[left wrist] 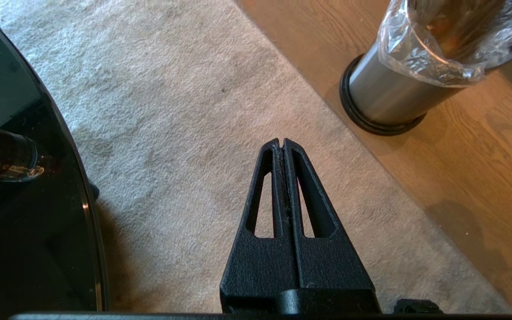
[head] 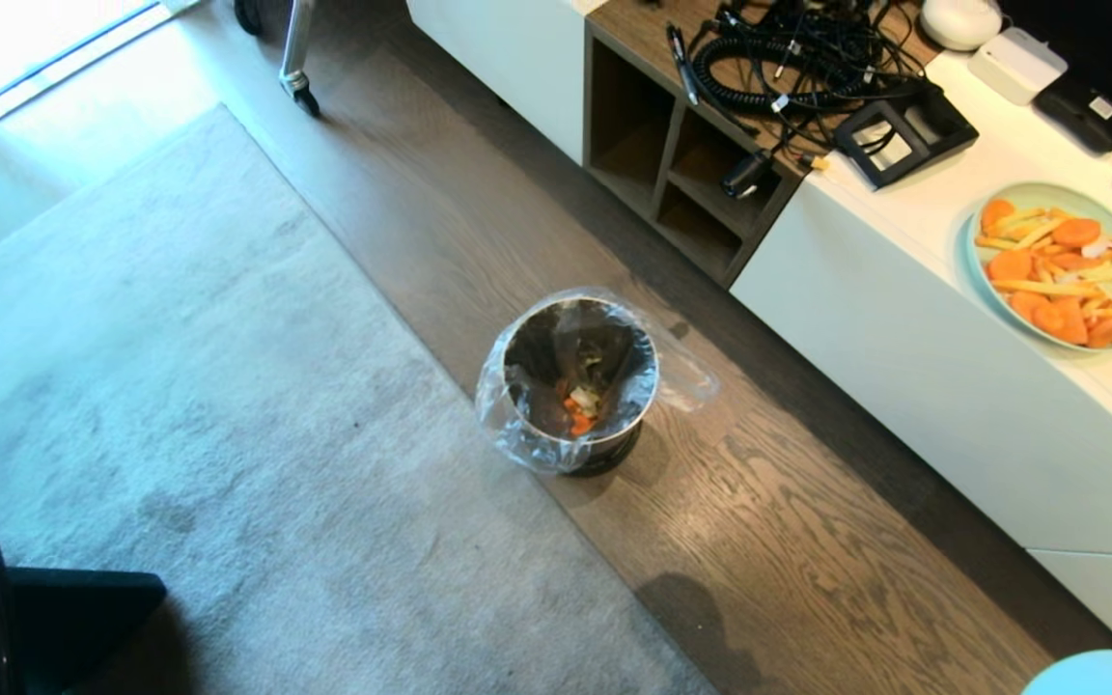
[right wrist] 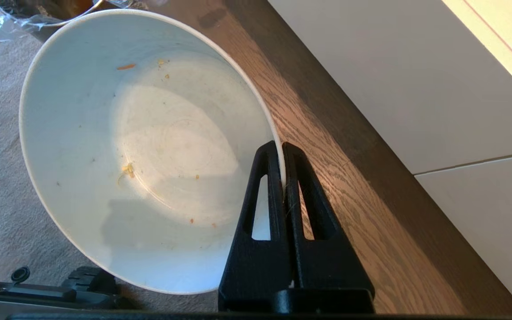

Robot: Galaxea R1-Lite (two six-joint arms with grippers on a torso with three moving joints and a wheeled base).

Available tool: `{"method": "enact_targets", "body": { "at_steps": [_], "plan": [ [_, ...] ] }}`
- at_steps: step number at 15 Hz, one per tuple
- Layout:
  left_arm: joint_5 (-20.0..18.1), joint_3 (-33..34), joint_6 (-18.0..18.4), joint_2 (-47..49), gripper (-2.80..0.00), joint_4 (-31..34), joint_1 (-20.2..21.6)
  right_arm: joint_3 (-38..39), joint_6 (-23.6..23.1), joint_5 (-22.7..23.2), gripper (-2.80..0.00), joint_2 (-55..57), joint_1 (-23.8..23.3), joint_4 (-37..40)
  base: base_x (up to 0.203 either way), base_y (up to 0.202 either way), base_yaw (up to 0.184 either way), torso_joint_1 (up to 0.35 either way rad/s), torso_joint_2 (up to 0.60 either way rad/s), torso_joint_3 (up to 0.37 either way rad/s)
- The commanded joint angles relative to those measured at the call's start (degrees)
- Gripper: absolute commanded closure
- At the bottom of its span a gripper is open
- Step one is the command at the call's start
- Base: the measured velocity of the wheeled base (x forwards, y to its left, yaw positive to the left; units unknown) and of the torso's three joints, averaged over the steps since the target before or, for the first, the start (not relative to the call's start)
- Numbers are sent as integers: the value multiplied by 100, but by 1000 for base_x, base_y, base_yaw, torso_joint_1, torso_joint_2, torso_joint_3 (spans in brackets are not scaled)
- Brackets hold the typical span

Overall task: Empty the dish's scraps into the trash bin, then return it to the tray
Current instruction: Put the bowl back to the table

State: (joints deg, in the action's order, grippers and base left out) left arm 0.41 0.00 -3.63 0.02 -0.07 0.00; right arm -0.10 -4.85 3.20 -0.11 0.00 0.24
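Wooden floor [head: 788, 541] carries the trash bin [head: 575, 386] holding scraps [head: 577, 410], so the right pincer [right wrist: 282, 149], clamped on the emptied dish's [right wrist: 140, 146] rim, can return it.

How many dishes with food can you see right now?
1: the pale-green plate heaped with carrots and fries on the white cabinet. The bowl is nearly empty.

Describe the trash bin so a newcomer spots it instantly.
Follow the edge of the grey rug on the wooden floor, facing the white cabinet. There stands the small cylindrical brushed-steel trash bin: the only container with a clear plastic liner, black base ring, orange scraps inside.
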Motion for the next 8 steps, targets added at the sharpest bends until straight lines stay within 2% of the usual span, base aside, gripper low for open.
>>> {"method": "enact_targets", "body": {
  "at_steps": [1,8],
  "plan": [
    [2,0,-6,-2,0,-1,0,1,-7,5,0,11,0,2,0,0,0,-2,2,172],
    [2,0,-15,-2,0,-1,0,1,-7,5,0,20,0,2,0,0,0,0,3,193]
  ]
}}
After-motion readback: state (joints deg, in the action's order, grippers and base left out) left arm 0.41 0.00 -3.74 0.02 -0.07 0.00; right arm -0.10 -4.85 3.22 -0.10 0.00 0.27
